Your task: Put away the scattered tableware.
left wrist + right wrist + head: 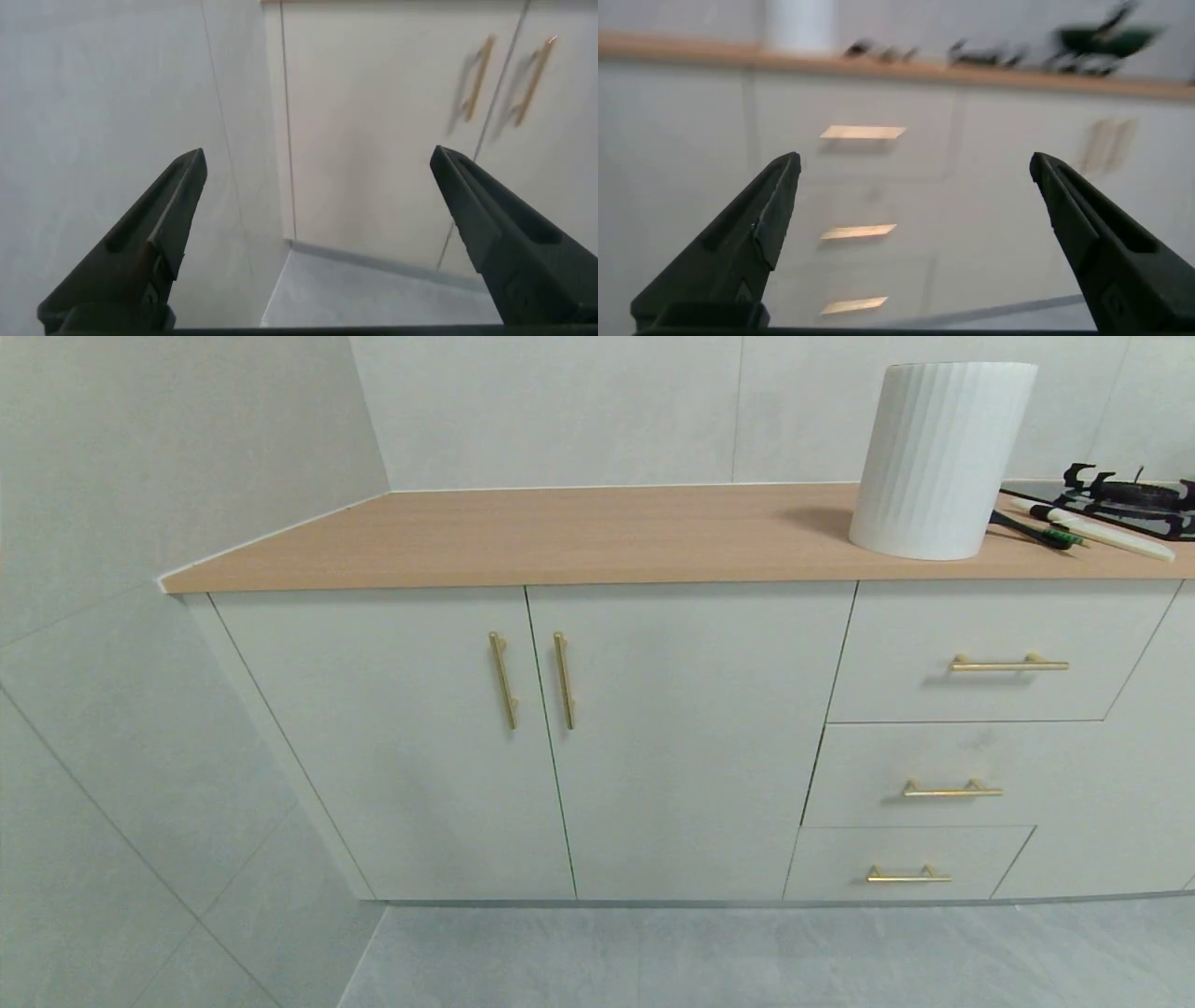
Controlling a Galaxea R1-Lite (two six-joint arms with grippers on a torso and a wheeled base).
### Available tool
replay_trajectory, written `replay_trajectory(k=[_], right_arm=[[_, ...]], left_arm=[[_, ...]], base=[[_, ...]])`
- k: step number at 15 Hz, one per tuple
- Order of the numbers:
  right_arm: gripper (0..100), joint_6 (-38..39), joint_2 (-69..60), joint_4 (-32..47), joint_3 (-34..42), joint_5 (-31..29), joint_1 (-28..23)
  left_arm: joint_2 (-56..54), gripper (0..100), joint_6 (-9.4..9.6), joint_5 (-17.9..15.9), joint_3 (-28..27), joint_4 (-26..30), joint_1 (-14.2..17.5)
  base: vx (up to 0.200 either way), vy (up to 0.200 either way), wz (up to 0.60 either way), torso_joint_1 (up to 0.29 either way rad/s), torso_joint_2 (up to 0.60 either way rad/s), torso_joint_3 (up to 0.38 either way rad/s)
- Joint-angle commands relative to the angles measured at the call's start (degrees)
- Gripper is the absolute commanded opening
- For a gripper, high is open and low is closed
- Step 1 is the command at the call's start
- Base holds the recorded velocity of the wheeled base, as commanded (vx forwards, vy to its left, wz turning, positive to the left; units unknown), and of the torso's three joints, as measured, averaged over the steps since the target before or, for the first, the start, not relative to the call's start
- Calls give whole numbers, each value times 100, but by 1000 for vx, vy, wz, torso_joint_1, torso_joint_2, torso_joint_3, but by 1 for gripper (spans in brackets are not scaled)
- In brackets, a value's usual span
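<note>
My left claw [318, 154] and right claw [915, 159] both hang spread apart and empty, low before the cupboard fronts. The tableware [1088, 527] lies up at the worktop's [560, 537] right end, between the white ribbed holder [938, 457] and the hob [1134, 495]. Rising from here, I could clip the worktop's front edge or nudge the tall holder over, and the slim pieces could slip from a pinch. I count one holder, two or perhaps three utensils, two cupboard doors [392, 737] and three drawers [990, 653].
</note>
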Motion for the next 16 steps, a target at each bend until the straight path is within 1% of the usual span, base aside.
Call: replay_trajectory(k=[1,2,3,4,5,6,7,8,9,11,12,16], right_arm=[[100,464,-66,110,716,557,-1],[100,754,-66,321,716,751,-1],[100,789,-66,436,716,909,-1],[100,824,-66,805,716,1014,-1],[100,842,-66,972,707,1049,-1],[100,833,-66,928,707,1049,-1],[100,833,-66,928,707,1049,-1],[100,833,-66,928,707,1049,-1],[100,859,-66,928,707,1049,-1],[100,877,-66,928,716,1049,-1],[100,886,-66,928,716,1049,-1],[100,895,-66,928,716,1049,-1]], left_arm=[[-62,100,10,-215,853,-575,18],[-62,100,19,-311,1328,-1067,18],[-62,100,10,-364,1530,-1234,18],[-62,100,-34,-522,1530,-1076,9],[-62,100,-34,-654,1530,-1049,9],[-62,100,-43,-839,1530,-1040,18],[-62,100,-104,-1058,1530,-1040,9],[-62,100,-262,-1507,1530,-786,9],[-62,100,-289,-1507,1530,-829,9],[-62,100,-271,-1507,1530,-829,9],[-62,100,-297,-1507,1530,-829,9],[-62,100,-306,-1507,1530,-829,9]], base=[[0,0,0,0,0,0],[0,0,0,0,0,0],[0,0,0,0,0,0],[0,0,0,0,0,0],[0,0,0,0,0,0],[0,0,0,0,0,0],[0,0,0,0,0,0],[0,0,0,0,0,0],[0,0,0,0,0,0],[0,0,0,0,0,0],[0,0,0,0,0,0],[0,0,0,0,0,0]])
